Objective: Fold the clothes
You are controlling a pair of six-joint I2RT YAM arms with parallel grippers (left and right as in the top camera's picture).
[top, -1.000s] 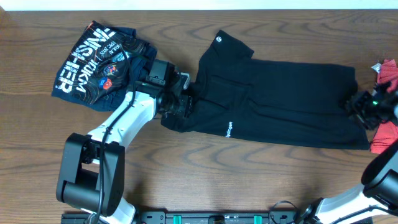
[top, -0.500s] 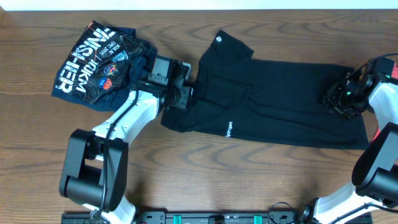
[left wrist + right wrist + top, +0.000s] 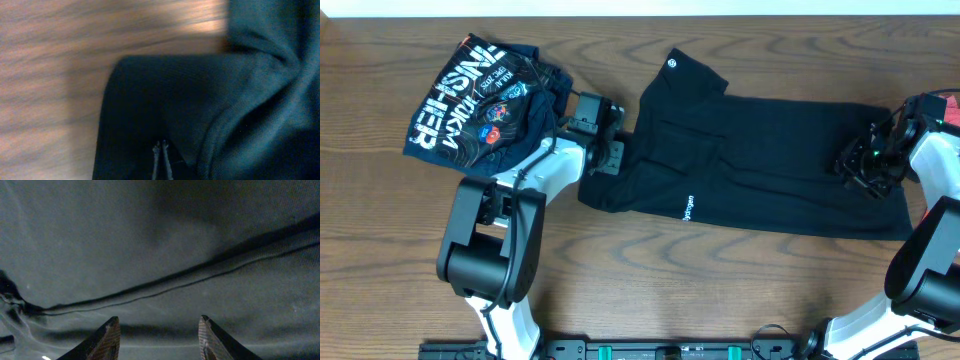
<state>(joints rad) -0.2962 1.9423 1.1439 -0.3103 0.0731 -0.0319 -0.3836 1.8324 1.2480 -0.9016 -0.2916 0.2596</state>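
A black T-shirt (image 3: 770, 180) lies spread across the middle of the table, with a small white round logo (image 3: 672, 66) and tiny white text (image 3: 689, 208). My left gripper (image 3: 617, 152) is at the shirt's left edge. In the left wrist view its fingertips (image 3: 161, 146) are pressed together on a fold of the black cloth (image 3: 250, 100). My right gripper (image 3: 857, 165) hovers over the shirt's right end. It stands open (image 3: 159, 330) just above the dark cloth (image 3: 150, 240), with a hem seam running across ahead of it.
A navy printed garment (image 3: 485, 100) lies crumpled at the back left, close behind my left arm. A bit of red cloth (image 3: 950, 100) shows at the far right edge. Bare wood table (image 3: 650, 280) lies in front of the shirt.
My left gripper has closed on the shirt's left edge. My right arm swung in from the right table edge to over the shirt's right end, still open.
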